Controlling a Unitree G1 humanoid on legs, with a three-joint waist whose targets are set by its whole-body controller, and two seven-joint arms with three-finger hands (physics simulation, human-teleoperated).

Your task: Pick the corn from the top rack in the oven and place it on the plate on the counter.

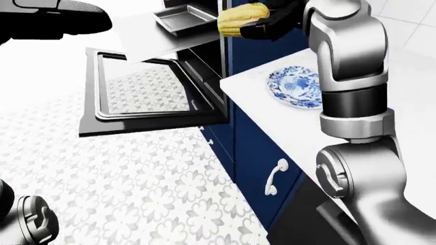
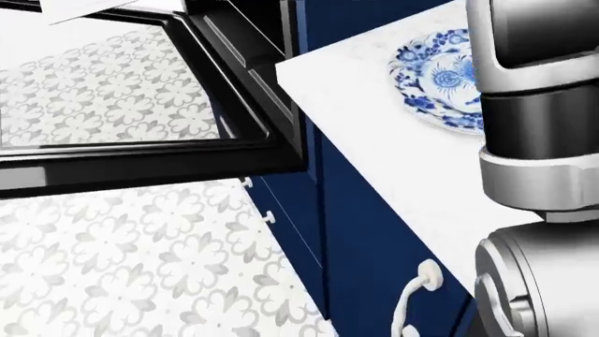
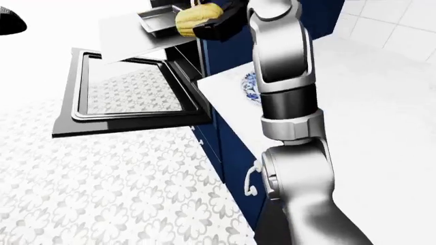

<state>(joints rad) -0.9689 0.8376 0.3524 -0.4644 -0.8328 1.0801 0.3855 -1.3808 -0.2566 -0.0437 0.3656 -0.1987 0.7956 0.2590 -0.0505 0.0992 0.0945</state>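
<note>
right arm [image 1: 347, 56]: silver shells | black band | hand apparently black

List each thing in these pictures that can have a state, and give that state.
Oven door: open, lowered flat.
Corn: held by the right hand, off the rack.
Plate: empty, on the counter.
Baking tray: empty.
Cabinet door: shut.

We count one corn cob [image 1: 241, 18], one plate [image 1: 294, 87], one baking tray [image 1: 184, 19], one open oven door [image 1: 146, 94], one counter [image 2: 374, 126], and several cabinet handles [image 1: 273, 177].
</note>
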